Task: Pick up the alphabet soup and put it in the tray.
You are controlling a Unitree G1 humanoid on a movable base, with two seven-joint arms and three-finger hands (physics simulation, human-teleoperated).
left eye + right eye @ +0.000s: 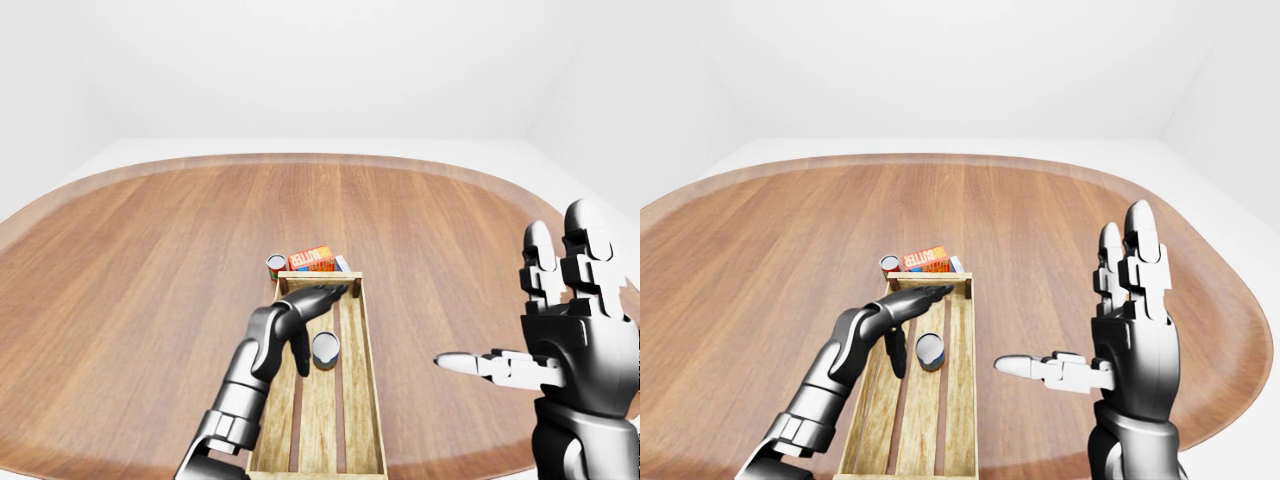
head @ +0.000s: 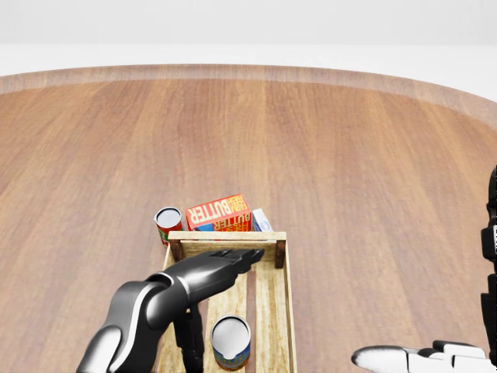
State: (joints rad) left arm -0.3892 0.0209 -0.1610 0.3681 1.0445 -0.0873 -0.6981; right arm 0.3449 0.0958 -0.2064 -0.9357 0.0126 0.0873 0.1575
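The alphabet soup can (image 2: 231, 342) stands upright inside the wooden tray (image 2: 227, 236), near the bottom of the head view; it also shows in the left-eye view (image 1: 325, 350). My left hand (image 2: 217, 273) is open above the tray. Its fingers stretch toward the tray's top end and its thumb hangs down just left of the can, without holding it. My right hand (image 1: 1120, 320) is open and empty, raised upright with fingers spread, to the right of the tray.
A red tomato can (image 2: 168, 221), a red butter box (image 2: 219, 211) and a small white-blue carton (image 2: 261, 221) stand on the wooden table (image 2: 349, 171) just above the tray's top end. The table's curved edge runs across the top of the views.
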